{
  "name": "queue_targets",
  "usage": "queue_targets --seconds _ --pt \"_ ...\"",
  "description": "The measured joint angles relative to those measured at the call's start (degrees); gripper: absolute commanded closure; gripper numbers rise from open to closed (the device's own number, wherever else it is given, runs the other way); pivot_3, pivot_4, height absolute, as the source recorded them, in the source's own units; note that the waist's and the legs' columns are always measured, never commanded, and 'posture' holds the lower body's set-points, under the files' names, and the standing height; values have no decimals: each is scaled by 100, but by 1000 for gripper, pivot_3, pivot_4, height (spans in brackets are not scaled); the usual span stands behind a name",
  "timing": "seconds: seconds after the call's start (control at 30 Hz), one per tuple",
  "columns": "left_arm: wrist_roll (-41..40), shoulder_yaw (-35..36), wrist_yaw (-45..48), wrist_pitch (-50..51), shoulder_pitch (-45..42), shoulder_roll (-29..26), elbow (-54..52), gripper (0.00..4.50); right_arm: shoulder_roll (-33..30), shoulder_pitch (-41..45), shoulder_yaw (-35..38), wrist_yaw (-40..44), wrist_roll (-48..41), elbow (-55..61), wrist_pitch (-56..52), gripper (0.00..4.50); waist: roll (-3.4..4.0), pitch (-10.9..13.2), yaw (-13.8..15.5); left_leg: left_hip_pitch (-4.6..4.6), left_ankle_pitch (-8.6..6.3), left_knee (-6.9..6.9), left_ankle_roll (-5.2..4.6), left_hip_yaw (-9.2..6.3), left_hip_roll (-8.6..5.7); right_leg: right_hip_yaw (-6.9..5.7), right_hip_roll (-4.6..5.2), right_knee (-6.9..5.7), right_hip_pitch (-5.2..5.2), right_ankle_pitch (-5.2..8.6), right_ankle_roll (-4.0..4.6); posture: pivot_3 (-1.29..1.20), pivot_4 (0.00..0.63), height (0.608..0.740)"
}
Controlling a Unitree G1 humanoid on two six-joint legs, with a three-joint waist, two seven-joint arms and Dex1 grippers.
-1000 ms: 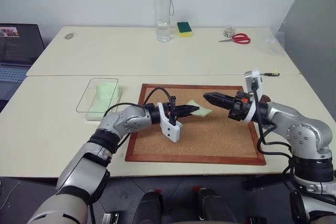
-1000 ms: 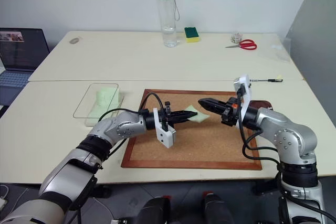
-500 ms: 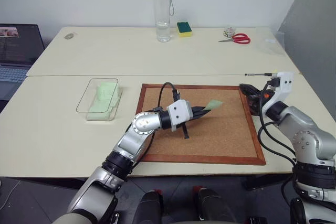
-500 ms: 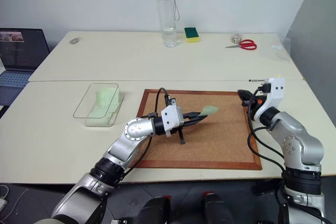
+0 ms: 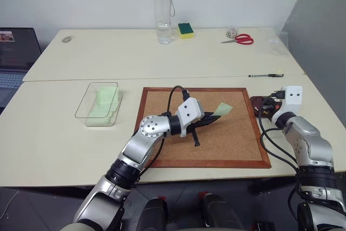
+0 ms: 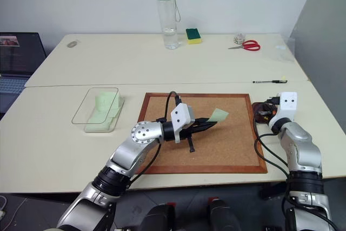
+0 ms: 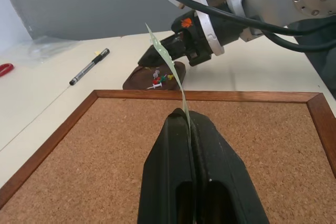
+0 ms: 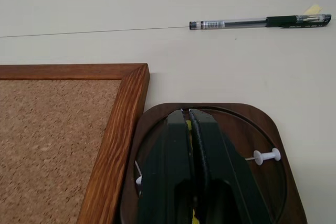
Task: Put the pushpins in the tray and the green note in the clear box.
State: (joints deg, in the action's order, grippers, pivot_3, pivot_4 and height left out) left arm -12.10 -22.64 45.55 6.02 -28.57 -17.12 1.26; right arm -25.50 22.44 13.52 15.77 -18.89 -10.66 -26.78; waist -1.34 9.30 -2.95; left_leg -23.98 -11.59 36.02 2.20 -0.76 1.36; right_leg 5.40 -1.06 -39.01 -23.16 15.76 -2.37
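**Note lifted clear, right claw down over the tray**

Big change from a second ago: the right gripper (image 8: pixel 189 116), which was reaching in over the corkboard (image 5: pixel 232 144) toward the note, now sits at the right of the frame, over the tray (image 8: pixel 262 121). Its fingers are pressed together, a sliver of yellow showing between them. The left gripper (image 5: pixel 208 121) has rolled its wrist and lifted the green note (image 5: pixel 221 109) off the cork.

That note is a thin, pale green slip, curling upward from the pinch. It sticks out past the left claw's tips, toward the frame's right, near centre frame above the board. The left fingers (image 7: pixel 210 145) are clamped tight on its lower edge.

In the tray, a white pushpin (image 8: pixel 265 156) lies just right of the right claw. The clear box (image 5: pixel 97 101) waits at left-centre, well apart from the note.
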Motion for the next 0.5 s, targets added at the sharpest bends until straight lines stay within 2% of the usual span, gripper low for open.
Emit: queue_targets --seconds 0.1,0.23,0.4,0.5 --pt "30 62 -3 9 31 0 -86 4500 0 64 23 8 36 -183 68 3228 0 0 1 1 0 0 0 1 1 1 0 0 0 0 0 0 150 740" --pt "80 66 -5 60 85 5 -102 4500 -1 98 46 26 68 -273 131 2539 0 0 -1 1 0 0 0 1 0 2 0 0 0 0 0 0 150 740" --pt "121 150 -23 96 84 59 -102 4500 -1 103 64 27 95 -306 159 1198 0 0 0 1 0 0 0 2 1 2 0 0 0 0 0 0 150 740" --pt "135 195 -28 101 84 86 -102 4500 -6 102 101 26 107 -305 192 569 0 0 -1 1 0 0 0 2 0 2 0 0 0 0 0 0 150 740"
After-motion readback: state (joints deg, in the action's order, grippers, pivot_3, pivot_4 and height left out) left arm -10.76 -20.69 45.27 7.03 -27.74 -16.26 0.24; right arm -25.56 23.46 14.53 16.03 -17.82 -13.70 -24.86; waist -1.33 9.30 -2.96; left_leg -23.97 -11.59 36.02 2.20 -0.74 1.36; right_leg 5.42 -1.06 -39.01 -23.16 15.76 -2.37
